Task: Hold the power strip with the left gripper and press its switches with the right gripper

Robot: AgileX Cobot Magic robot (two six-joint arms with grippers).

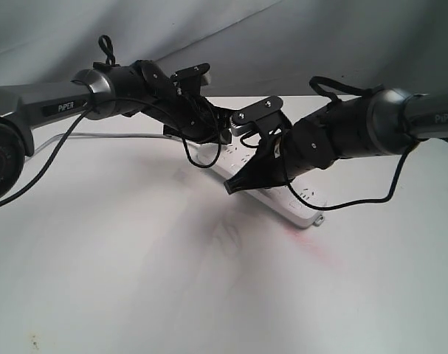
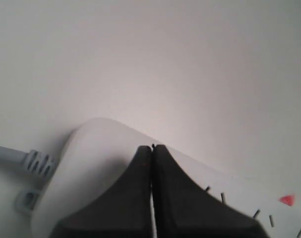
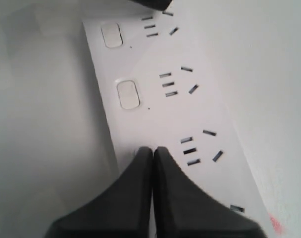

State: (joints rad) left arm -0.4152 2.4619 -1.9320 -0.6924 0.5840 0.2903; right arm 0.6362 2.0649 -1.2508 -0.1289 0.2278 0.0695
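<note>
Pressing looks underway: the left claw point(image 2: 151, 148), closed and empty, pins the power strip point(image 2: 90, 163). The right claw point(image 3: 152, 149), likewise closed, bears down; the neighbouring switch point(image 3: 128, 94) likely comes next.

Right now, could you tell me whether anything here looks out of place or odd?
Nothing looks damaged or spilled. One oddity: the left gripper is shut, its tips over the top of the power strip near the cord, not clasped around it.
</note>
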